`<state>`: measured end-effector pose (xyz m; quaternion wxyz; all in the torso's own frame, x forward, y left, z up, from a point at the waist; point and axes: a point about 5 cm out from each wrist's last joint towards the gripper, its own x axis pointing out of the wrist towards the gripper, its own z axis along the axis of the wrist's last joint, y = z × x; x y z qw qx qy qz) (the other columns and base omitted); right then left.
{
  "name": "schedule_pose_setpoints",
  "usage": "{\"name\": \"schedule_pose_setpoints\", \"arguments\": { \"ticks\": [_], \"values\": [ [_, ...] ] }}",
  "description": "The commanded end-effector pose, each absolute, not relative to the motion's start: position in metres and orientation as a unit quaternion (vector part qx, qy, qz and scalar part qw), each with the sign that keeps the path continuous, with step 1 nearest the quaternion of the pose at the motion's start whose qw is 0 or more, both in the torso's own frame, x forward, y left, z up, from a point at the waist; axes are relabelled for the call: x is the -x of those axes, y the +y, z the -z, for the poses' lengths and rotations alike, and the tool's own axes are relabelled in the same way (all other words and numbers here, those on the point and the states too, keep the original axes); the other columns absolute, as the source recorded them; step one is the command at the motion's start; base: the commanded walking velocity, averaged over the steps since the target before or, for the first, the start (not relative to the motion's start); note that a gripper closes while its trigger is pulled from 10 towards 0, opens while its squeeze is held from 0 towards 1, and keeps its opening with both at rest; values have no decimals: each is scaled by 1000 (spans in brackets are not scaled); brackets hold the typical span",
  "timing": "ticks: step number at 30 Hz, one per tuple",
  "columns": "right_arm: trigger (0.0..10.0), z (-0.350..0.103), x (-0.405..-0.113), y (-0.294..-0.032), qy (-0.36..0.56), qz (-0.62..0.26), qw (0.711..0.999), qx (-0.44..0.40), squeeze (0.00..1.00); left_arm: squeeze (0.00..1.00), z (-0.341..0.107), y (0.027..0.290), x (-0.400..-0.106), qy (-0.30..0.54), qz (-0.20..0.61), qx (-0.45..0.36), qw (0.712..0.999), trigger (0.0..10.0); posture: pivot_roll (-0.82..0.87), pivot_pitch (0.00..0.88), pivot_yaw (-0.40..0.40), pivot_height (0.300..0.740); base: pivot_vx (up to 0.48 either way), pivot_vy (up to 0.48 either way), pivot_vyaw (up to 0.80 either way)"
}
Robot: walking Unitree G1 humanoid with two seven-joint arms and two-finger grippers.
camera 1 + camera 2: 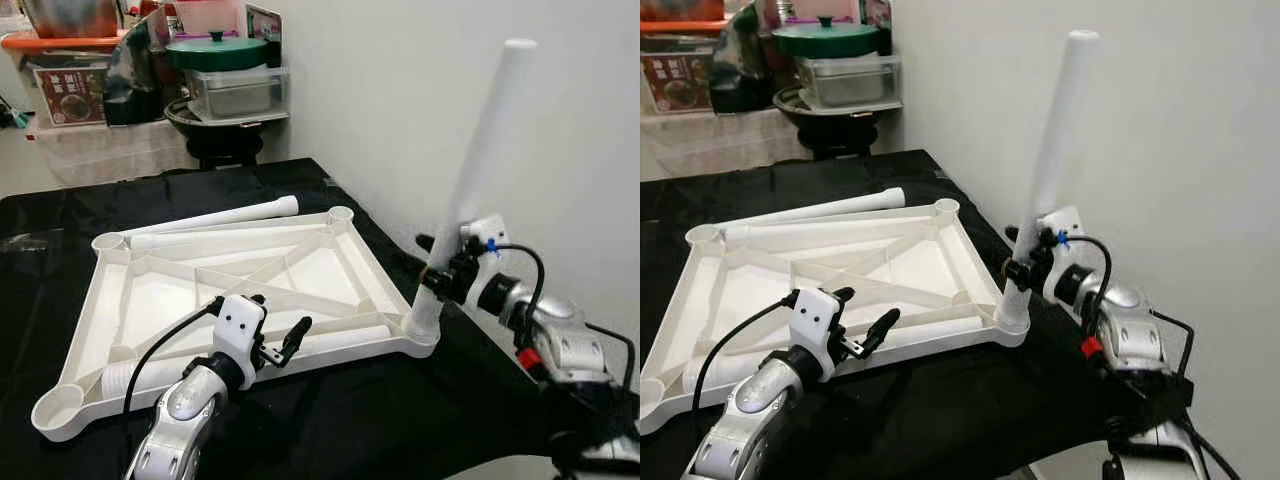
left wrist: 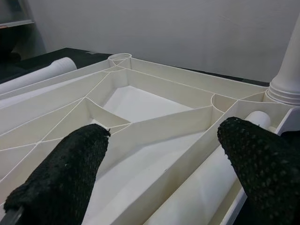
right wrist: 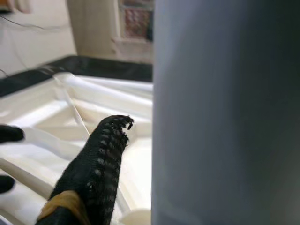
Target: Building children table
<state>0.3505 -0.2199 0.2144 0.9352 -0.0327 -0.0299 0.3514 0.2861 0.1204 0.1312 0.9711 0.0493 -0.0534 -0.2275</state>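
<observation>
At near-right socket, right claw (image 1: 436, 268) is open around leg (image 1: 480, 165); left claw (image 1: 283, 340) released. Next: press leg home.

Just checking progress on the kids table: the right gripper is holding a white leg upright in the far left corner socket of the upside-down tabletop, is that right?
Not quite. The right gripper is open around the white leg, which stands upright in the near right corner socket of the upside-down tabletop, not the far left one. The left eye view shows it.

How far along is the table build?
One leg stands in the near-right socket of the upturned tabletop, with the right gripper open around it. Left gripper hovers open at the near edge. Three sockets are empty; loose legs lie by the tabletop.
</observation>
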Motion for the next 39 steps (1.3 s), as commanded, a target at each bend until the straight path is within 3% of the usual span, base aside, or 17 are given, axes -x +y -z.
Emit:
{"name": "schedule_pose_setpoints", "arguments": {
  "ticks": [1,14,16,18,20,22,24,26,28,31,38,39],
  "values": [
    [0,-218,-351,-214,-50,-381,923,28,0,0,-129,120,-286,-46,229,-47,971,10000,54,0,-48,740,0,0,0],
    [0,-219,-347,-217,-79,-404,911,10,0,0,-127,119,-285,-44,232,-47,971,10000,43,0,-44,740,0,0,0],
    [0,-213,-348,-211,-77,-374,924,17,0,0,-127,119,-285,-45,232,-47,971,10000,47,0,-49,740,0,0,0],
    [0,-195,-355,-200,-29,-216,976,19,0,0,-128,118,-286,-46,230,-47,971,10000,47,0,-49,740,0,0,0],
    [0,-195,-355,-200,-29,-216,976,19,0,0,-128,118,-286,-46,230,-47,971,10000,47,0,-49,740,0,0,0],
    [0,-178,-350,-189,7,-56,998,-16,0,0,-127,119,-285,-44,227,-48,972,10000,59,0,-51,740,0,0,0],
    [0,-172,-343,-183,14,-6,999,-39,0,0,-126,120,-284,-43,226,-50,972,10000,59,0,-52,740,0,0,0],
    [0,-172,-343,-183,14,-6,999,-39,0,0,-126,120,-284,-43,226,-50,972,10000,59,0,-52,740,0,0,0],
    [0,-167,-326,-168,33,58,996,-63,0,0,-127,122,-284,-43,223,-53,972,10000,62,0,-56,740,0,0,0],
    [0,-174,-315,-152,42,79,992,-88,0,0,-127,123,-285,-44,220,-54,973,10000,58,0,-57,740,0,0,0],
    [0,-182,-314,-141,37,78,991,-102,0,0,-126,119,-285,-43,222,-53,973,10000,55,0,-57,740,0,0,0],
    [745,-186,-317,-138,28,69,993,-94,0,0,-126,118,-285,-43,223,-53,972,10000,55,0,-54,740,0,0,0]
  ]
}}
